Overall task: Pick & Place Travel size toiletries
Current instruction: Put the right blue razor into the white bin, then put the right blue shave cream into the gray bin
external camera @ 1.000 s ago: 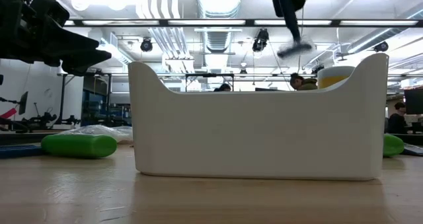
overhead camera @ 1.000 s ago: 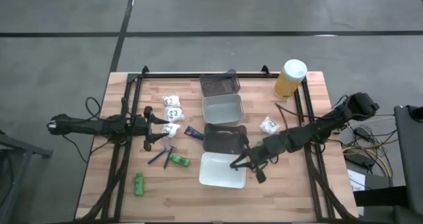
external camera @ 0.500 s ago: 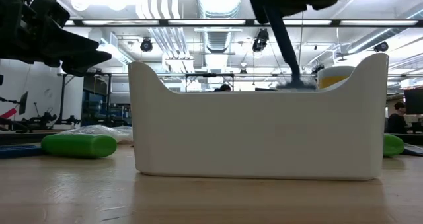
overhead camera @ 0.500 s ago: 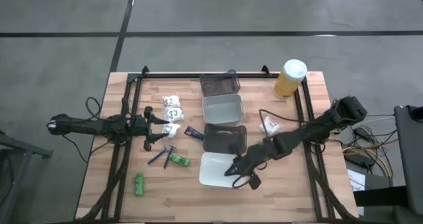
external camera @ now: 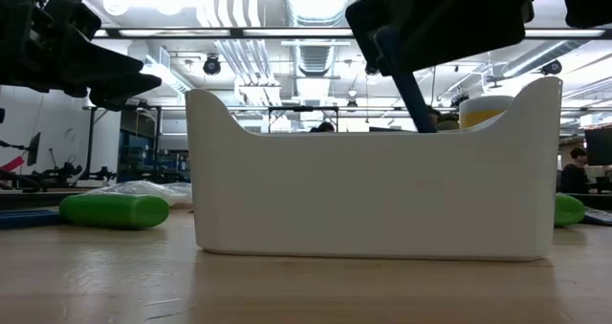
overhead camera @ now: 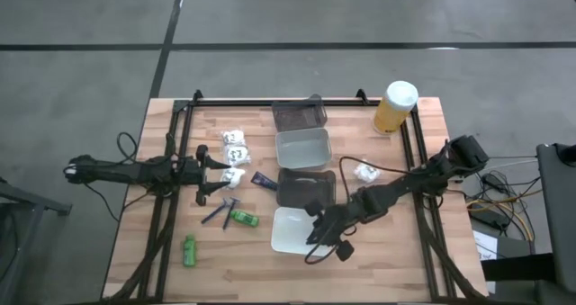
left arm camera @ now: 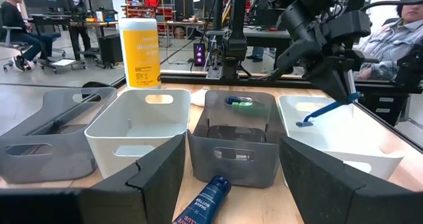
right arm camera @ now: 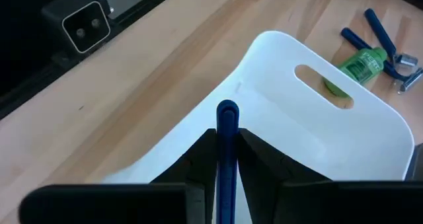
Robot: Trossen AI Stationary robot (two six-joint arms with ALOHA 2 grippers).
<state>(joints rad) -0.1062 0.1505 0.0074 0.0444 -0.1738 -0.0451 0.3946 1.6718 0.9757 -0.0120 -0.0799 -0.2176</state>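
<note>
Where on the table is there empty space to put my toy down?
Bare wood lies along the near edge, between the green bottle and the white tray. It's crowded around the packets and razors by the left gripper.

Table point(overhead camera: 234, 269): pale wood planks, visible grain, matt. White tray point(right arm camera: 344, 145): smooth plastic, satin sheen. Grey tray point(left arm camera: 231, 154): matt plastic. Blue razor point(right arm camera: 227, 158): smooth plastic. Green bottles point(external camera: 115, 210): glossy plastic.

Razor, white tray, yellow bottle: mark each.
Razor point(left arm camera: 325, 110), left wrist view, on its blue handle.
White tray point(right arm camera: 310, 141), right wrist view, on its inner wall.
Yellow bottle point(overhead camera: 393, 114), high view, on its yellow body.
</note>
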